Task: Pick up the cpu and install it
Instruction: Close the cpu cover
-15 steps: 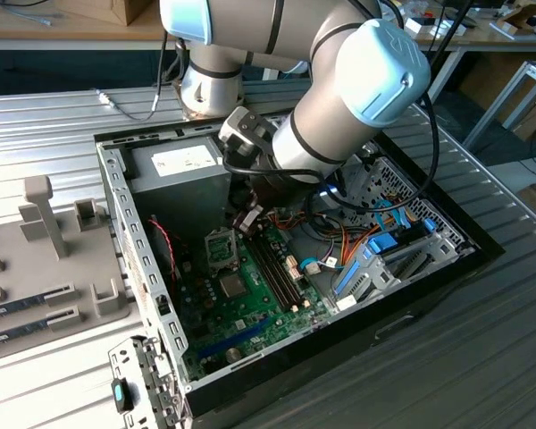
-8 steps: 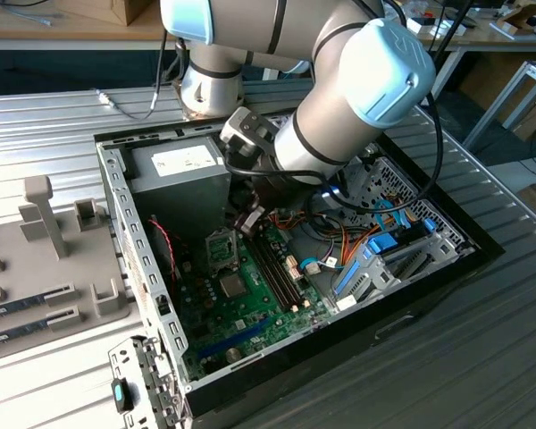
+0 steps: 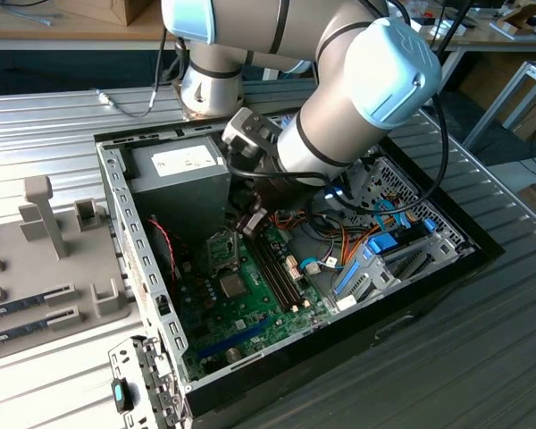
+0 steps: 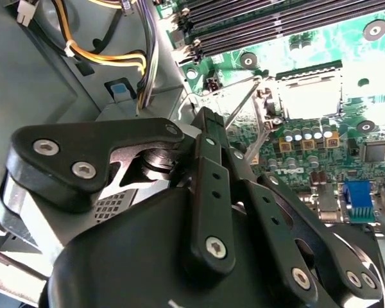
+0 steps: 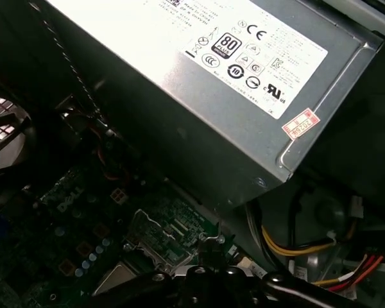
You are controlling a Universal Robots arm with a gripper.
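Here, the pincer (image 3: 250, 221) is held inside the case (image 3: 116, 214), beside the power supply (image 3: 180, 174) and above the socket (image 4: 308, 90). It is shut on nothing. The cpu is in the socket.

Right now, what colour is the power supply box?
Grey metal, with a white label on top; the power supply box shows best in the first wrist view.

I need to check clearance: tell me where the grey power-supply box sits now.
In the exterior view, the grey metal power-supply box sits in the open case's far corner toward the exterior view's left, beside the green motherboard, with the gripper just beside it.
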